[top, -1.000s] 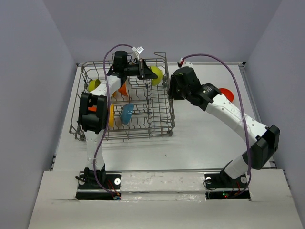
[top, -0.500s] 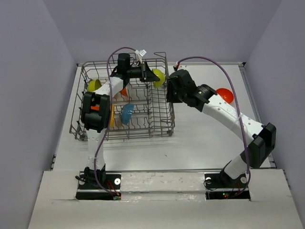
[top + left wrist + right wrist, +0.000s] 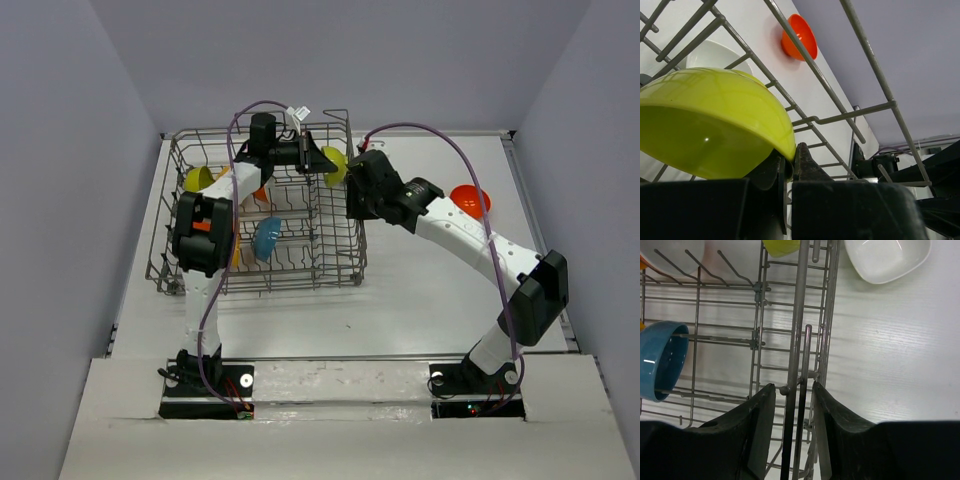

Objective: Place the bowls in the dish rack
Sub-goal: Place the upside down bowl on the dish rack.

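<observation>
The left hand (image 3: 790,161) pinches the lime green bowl (image 3: 710,125) by its rim, ready to seat it inside the dish rack (image 3: 800,315). The right hand (image 3: 792,388), jaws apart, straddles the rack's wall, probably to steady it.

Grey wire dish rack (image 3: 300,272) centre-left; teal bowl (image 3: 266,238) on edge inside; lime green bowl (image 3: 335,165) at upper-right rim, in left pincer (image 3: 789,162); red-orange bowl (image 3: 470,198) right.

Lime bowl (image 3: 710,117) rim in left pincer (image 3: 789,164)
</observation>
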Tool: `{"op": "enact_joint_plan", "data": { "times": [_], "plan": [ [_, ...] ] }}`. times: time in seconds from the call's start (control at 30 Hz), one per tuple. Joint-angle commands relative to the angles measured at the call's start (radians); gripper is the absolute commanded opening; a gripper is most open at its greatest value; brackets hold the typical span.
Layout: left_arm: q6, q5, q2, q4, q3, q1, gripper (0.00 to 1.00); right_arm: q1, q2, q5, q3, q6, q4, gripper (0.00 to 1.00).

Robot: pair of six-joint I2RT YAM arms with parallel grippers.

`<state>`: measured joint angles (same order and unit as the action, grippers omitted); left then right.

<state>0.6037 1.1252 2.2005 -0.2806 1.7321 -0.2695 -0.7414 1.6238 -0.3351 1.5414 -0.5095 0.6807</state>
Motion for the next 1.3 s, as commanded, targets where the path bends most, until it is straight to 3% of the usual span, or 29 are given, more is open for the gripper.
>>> {"op": "enact_joint_plan", "data": {
  "times": [0.0,0.3,0.53,0.7,1.27],
  "plan": [
    [0.007,0.028,0.002,-0.060,0.004,-0.005,0.00,-0.010,0.007,-0.027,-0.001,0.000,-0.001,0.42],
    [0.022,0.033,0.019,-0.077,0.004,-0.007,0.00,-0.010,0.025,-0.022,-0.001,0.003,-0.009,0.41],
    [0.030,0.036,0.027,-0.085,0.000,-0.007,0.00,-0.010,0.030,-0.022,-0.007,0.002,-0.018,0.32],
    [0.034,0.031,0.031,-0.085,-0.012,-0.005,0.00,-0.010,0.027,-0.024,-0.010,0.002,-0.020,0.32],
    [-0.031,-0.021,0.021,0.014,-0.005,0.004,0.12,-0.010,0.021,-0.030,-0.018,0.005,-0.024,0.32]
  ]
}}
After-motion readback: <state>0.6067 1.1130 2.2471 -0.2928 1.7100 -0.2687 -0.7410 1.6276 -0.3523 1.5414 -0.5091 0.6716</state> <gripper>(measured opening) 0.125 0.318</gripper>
